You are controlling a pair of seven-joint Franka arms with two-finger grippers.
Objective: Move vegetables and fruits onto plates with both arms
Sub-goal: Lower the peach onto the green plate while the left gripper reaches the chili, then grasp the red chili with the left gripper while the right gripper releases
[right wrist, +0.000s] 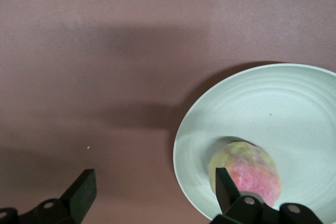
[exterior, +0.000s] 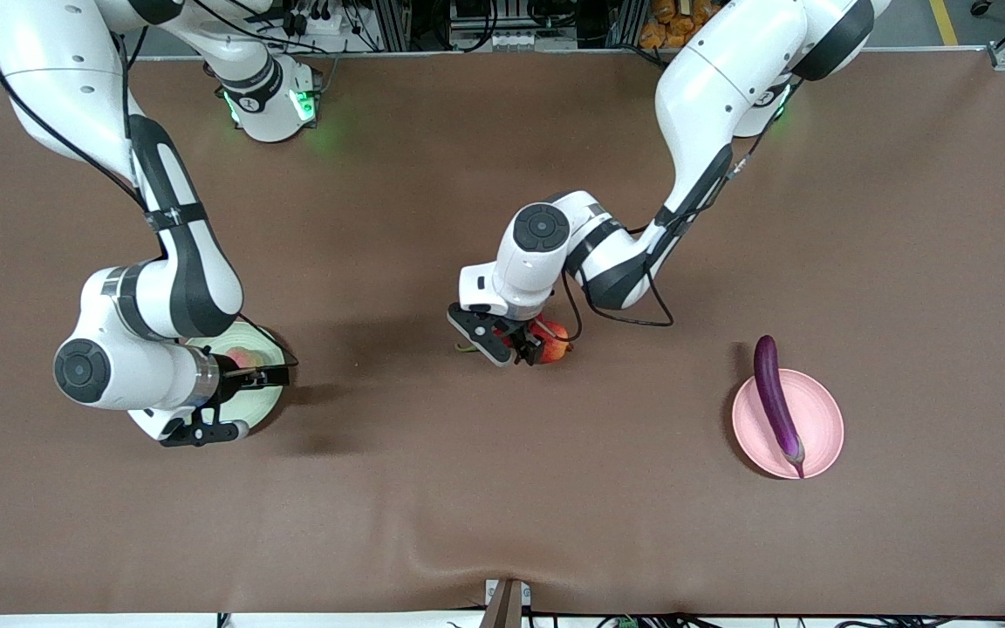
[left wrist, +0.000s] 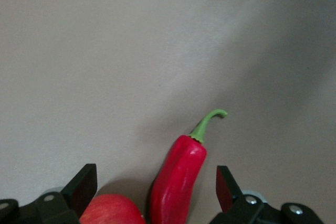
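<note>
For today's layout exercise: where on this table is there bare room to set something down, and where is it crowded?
Bare cloth lies between the pink plate holding the eggplant and the chili pepper, and along the table edge nearest the front camera. Crowded: the middle, where the open left gripper hangs over pepper and apple; and the mint plate with the peach, under the open right gripper.

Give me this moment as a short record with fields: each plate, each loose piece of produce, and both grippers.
pale pink round plate: toward the left arm's end of the table, long glossy purple eggplant lying across it
pale mint green round plate: toward the right arm's end, pink-and-green peach on it
shiny red chili pepper: on the brown table, mid-table
round red apple-like fruit: beside the chili
left gripper: open, low astride the chili
right gripper: open, over the green plate's edge
</note>
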